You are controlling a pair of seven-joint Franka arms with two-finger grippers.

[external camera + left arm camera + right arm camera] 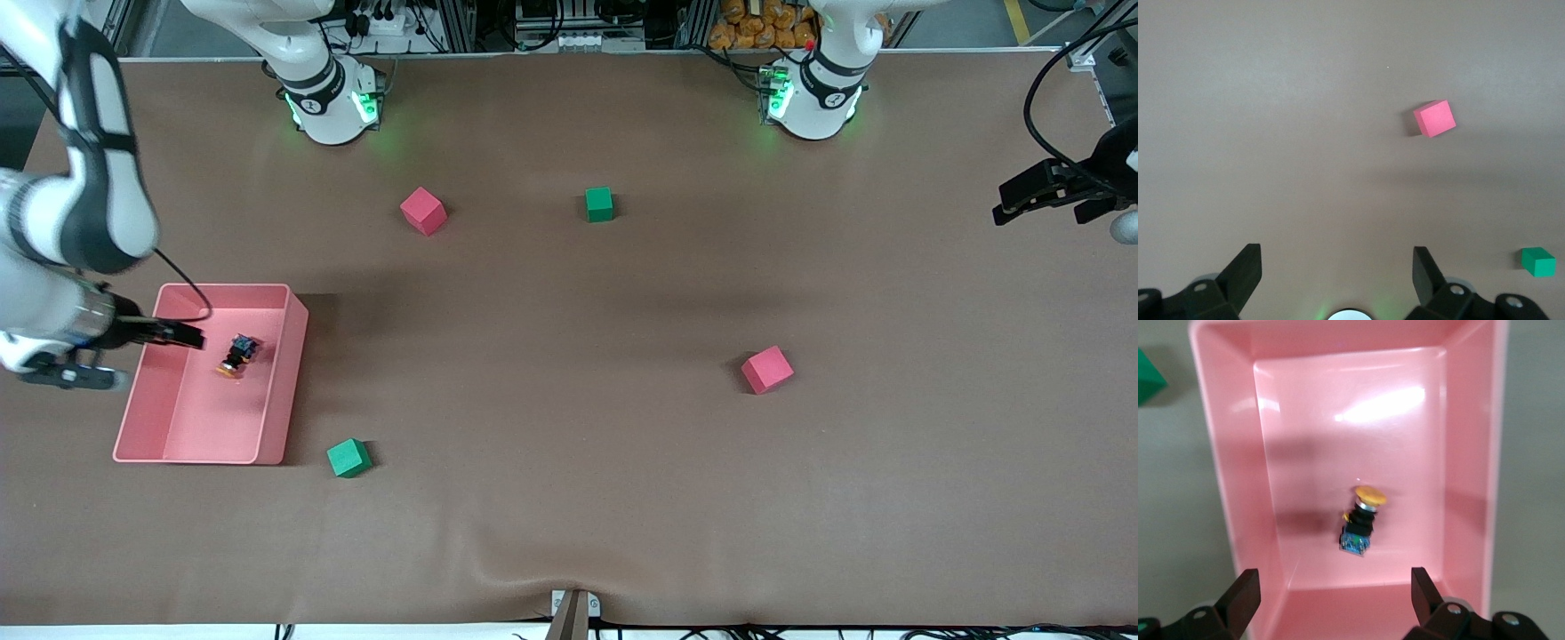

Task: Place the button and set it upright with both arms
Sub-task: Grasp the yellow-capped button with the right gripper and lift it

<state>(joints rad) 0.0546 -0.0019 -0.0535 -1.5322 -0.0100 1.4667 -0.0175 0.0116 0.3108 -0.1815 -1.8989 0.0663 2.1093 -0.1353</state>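
The button [238, 354] lies on its side on the floor of a pink tray [289, 382] at the right arm's end of the table. Its orange cap points toward the front camera. In the right wrist view, the button [1361, 520] shows its orange cap, black body and bluish end. My right gripper [182, 335] is open and empty. It hangs over the tray beside the button without touching it, and its fingers [1245, 590] are clear of the tray's walls. My left gripper [1022, 197] is open and empty [1337, 263], up over the left arm's end of the table.
Loose cubes lie on the brown table: a pink cube [423, 211] and a green cube [599, 204] toward the bases, a pink cube [766, 369] mid-table, and a green cube [348, 458] beside the tray's near corner. The left wrist view shows a pink cube [1435, 118] and a green cube [1538, 261].
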